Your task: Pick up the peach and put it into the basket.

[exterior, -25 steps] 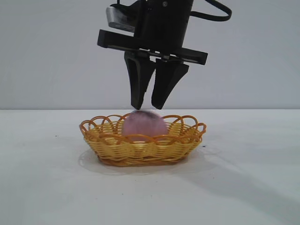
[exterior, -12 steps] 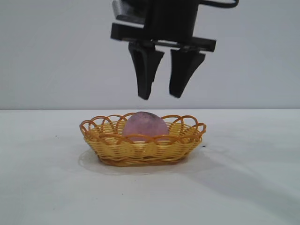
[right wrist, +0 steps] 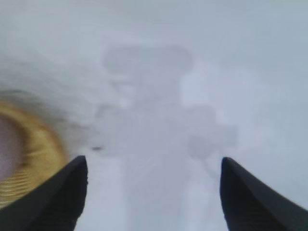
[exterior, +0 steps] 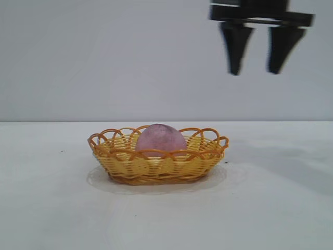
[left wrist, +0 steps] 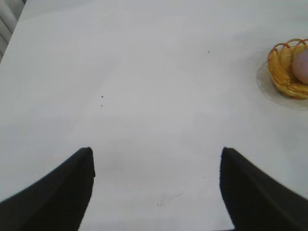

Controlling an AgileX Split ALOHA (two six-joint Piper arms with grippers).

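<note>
Black right gripper (exterior: pixel 255 70) hangs empty, jaws apart, high right of the yellow woven wicker basket (exterior: pixel 156 165) holding the pinkish-purple rounded peach (exterior: pixel 161 138); left gripper (left wrist: pixel 156 192) gapes over bare white table (left wrist: pixel 144 96)

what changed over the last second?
The right gripper let go of the peach, its jaws spreading open, then rose and swung off to the right side of the exterior view, clear of the basket. The peach stayed in the basket; neither shifted. The left gripper is open over bare table.
</note>
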